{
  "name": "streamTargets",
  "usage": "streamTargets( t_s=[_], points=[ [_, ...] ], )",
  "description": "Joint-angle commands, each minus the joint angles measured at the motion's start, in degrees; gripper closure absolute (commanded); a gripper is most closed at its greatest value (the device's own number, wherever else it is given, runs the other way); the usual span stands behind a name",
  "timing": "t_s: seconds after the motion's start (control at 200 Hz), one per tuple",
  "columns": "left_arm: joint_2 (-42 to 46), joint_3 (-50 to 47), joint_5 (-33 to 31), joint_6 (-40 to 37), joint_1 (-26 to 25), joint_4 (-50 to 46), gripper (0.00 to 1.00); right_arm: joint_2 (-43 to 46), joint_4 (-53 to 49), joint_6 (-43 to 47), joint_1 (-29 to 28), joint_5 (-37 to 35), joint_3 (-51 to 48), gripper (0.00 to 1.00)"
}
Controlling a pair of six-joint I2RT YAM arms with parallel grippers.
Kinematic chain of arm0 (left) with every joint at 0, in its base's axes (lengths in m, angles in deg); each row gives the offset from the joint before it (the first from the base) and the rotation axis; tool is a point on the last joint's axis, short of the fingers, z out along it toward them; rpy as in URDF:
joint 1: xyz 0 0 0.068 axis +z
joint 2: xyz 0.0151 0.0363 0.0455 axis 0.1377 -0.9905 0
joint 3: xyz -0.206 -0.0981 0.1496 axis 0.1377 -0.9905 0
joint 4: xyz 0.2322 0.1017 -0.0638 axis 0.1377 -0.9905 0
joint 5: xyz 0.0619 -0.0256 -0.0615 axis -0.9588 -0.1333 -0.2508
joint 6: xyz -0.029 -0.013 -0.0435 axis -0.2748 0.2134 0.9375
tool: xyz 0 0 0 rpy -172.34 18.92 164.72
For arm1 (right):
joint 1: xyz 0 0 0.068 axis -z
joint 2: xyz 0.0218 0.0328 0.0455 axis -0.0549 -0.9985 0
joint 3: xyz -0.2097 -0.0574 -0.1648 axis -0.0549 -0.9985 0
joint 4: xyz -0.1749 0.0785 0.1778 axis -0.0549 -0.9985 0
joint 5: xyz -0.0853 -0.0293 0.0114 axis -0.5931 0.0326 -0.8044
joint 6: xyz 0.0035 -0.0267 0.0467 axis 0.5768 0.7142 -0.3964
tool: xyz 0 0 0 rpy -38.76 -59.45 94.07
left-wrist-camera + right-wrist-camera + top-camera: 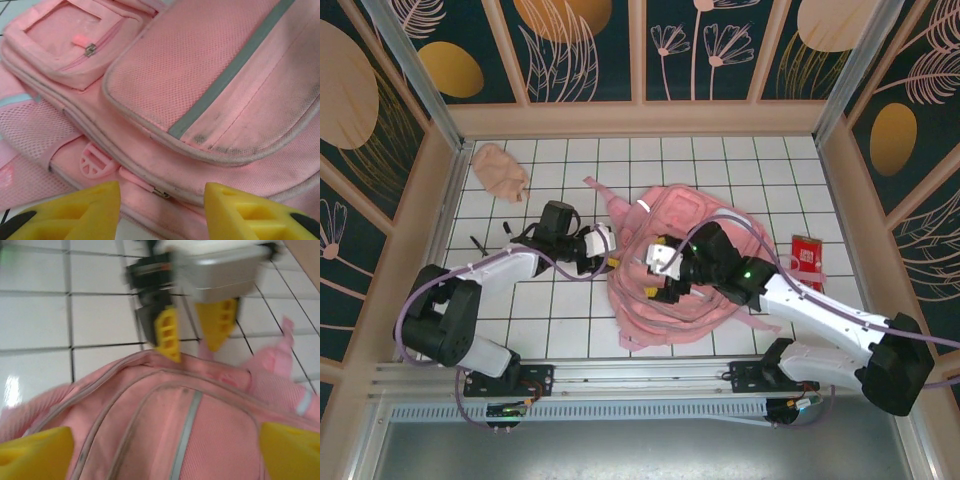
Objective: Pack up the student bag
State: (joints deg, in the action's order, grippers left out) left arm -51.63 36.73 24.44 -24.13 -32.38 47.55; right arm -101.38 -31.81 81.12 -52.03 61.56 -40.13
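Note:
The student bag [705, 225], a large pink backpack with grey strips, lies flat in the middle of the tiled table. At the bag's left edge, my left gripper [615, 252] is open. In the left wrist view its yellow fingertips [95, 210] stand apart on either side of a small metal zip pull [161, 192] on the bag's rim [200, 90], touching nothing. My right gripper [655, 268] hangs wide open over the bag's left half. The right wrist view has the bag's front pocket [200, 440] between its fingers [35, 452] and the left gripper [194, 351] beyond the rim.
A small peach cloth pouch [500, 170] lies at the back left. A red flat packet [807, 255] sits to the right of the bag. A thin dark item [480, 243] lies by the left arm. Wooden walls [640, 118] close in the table.

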Motion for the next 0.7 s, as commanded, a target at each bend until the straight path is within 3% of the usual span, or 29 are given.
streamTargets(
  t_s=[0.0, 0.045, 0.085, 0.135, 0.215, 0.3, 0.536, 0.696],
  points=[
    [-1.14, 2.19, 1.64, -0.13, -0.18, 2.92, 0.55, -1.41, -2.56, -35.29, 0.01, -14.71, 4.77, 0.01],
    [-1.15, 1.81, 2.46, 1.11, -0.22, 4.57, 0.55, -2.93, -6.8, -45.9, 0.65, -18.09, 7.32, 0.01],
    [-0.93, 1.15, 2.58, 1.69, -0.23, 5.79, 0.56, -4.24, -9.23, -50.69, 1.5, -16.17, 8.34, 0.01],
    [-0.46, 0.37, 1.75, 2.23, -0.21, 6.98, 0.56, -5.97, -9.01, -47.72, 2.14, -9.09, 8.4, 0.01],
    [0.16, -0.2, 0.42, 3.16, -0.23, 7.07, 0.57, -9.93, -10.38, -43.81, 0.72, -8.97, 9.16, 0.06],
    [0.94, -0.59, -0.28, 4.69, 0.03, 6.54, 0.57, -14.55, -12.88, -38.66, -2.06, -10.62, 11.18, 0.11],
    [5.02, -4.69, 0.25, 8.99, 1.89, 8.82, 0.58, -25.18, -18.74, -31.68, -7.04, -16.02, 16.04, 0.16],
    [7.15, -6.43, 0.51, 9.35, 3.27, 9.12, 0.57, -29.93, -18.87, -28.29, -8.38, -23.0, 16.89, 0.28]
  ],
)
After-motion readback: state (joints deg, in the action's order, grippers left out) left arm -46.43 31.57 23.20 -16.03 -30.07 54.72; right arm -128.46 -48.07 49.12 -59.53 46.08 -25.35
